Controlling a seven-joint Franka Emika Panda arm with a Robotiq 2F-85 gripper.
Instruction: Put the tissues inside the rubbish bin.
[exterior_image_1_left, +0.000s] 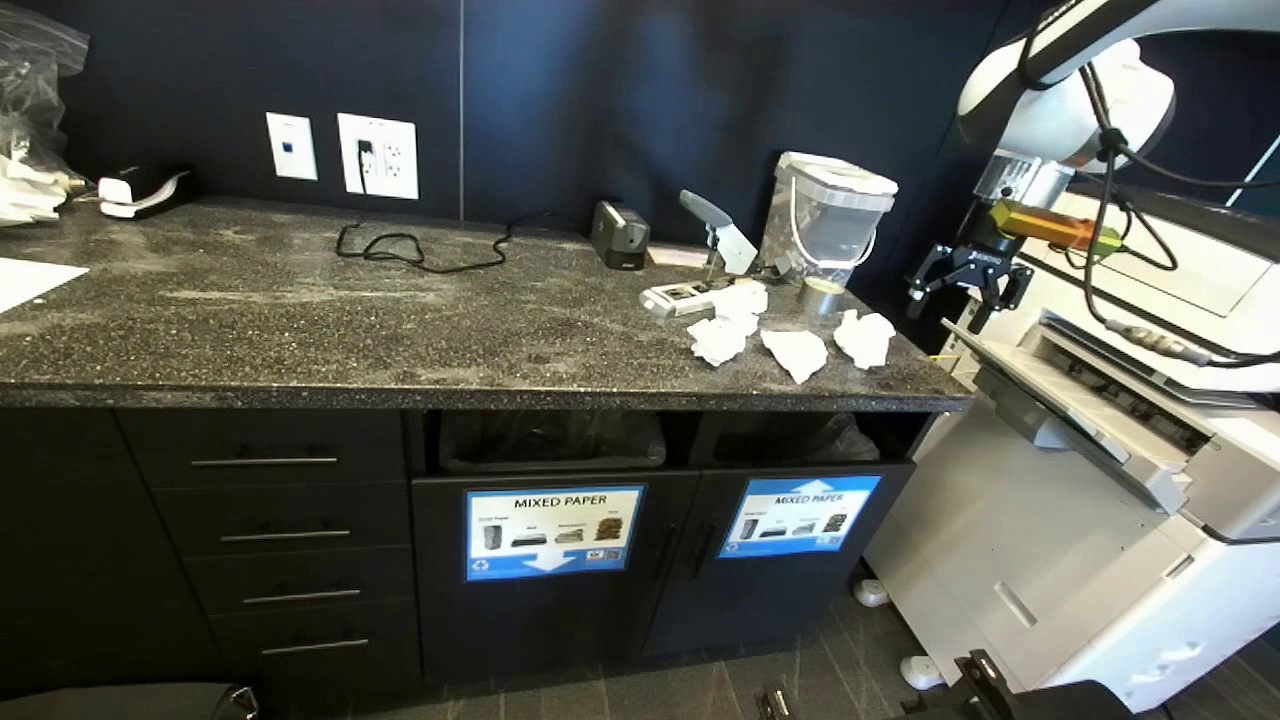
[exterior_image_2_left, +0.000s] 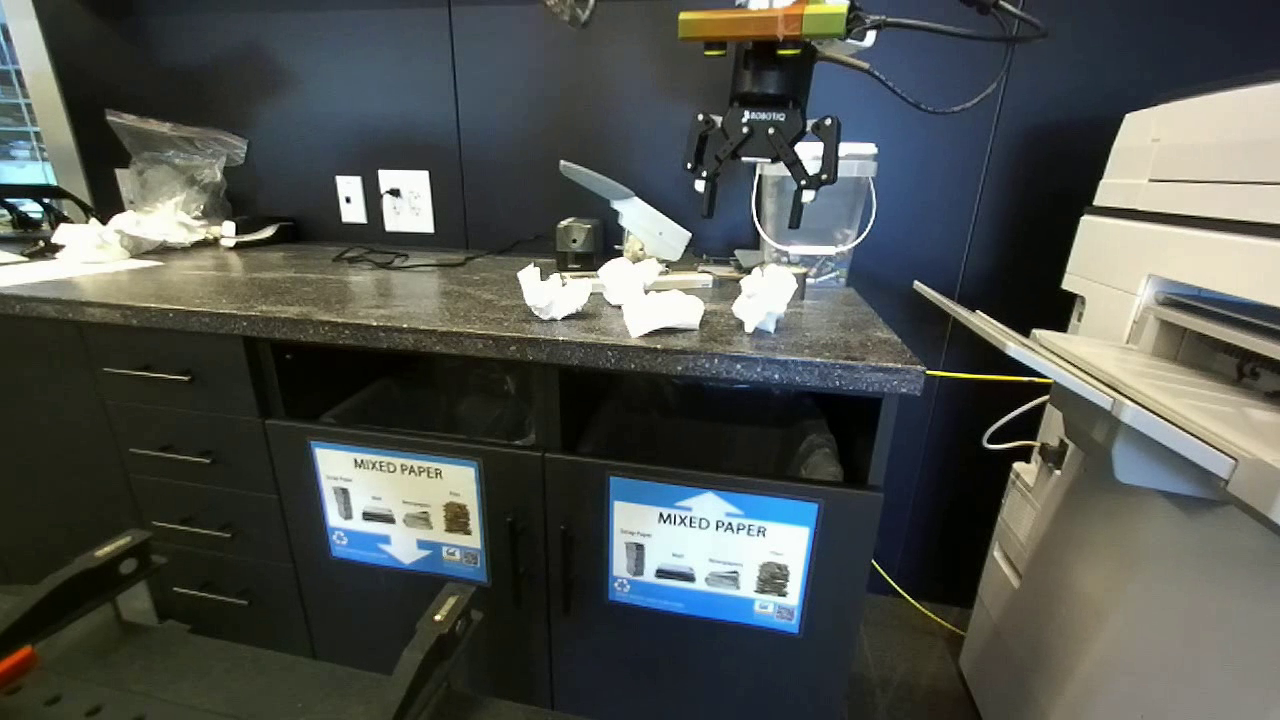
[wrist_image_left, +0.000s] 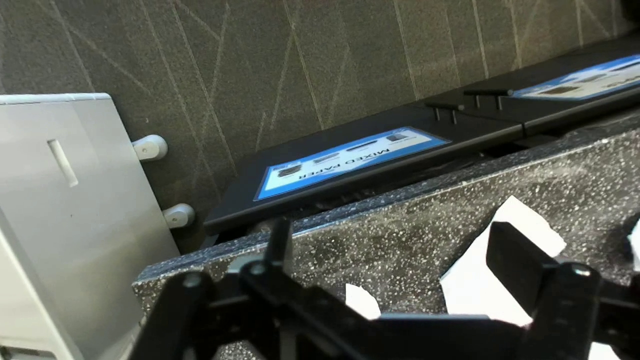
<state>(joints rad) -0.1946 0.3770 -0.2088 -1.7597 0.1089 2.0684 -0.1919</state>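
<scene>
- The hand (exterior_image_2_left: 753, 208) hangs higher than the counter (exterior_image_2_left: 420, 300), fingers wide apart with nothing between them; four crumpled white tissues (exterior_image_2_left: 663, 312) lie on the counter, below the hand's level.
- The tissues look soft: a shallow pinch may let one slip, while reaching too deep may jam the fingertips on the counter.
- They sit close together; lowering onto one could nudge another over the edge to the floor (wrist_image_left: 250, 65).
- A desk tool with a raised lever (exterior_image_2_left: 648, 228), to one side of the hand, and a lidded bucket (exterior_image_2_left: 832, 215), behind it in an exterior view, could be knocked by a careless sideways move.
- The likely rubbish bin (exterior_image_2_left: 700, 655), well below the hand, opens beneath the counter: a tissue might catch, drop short, or enter the near-identical bin beside it (exterior_image_2_left: 375, 610).
</scene>
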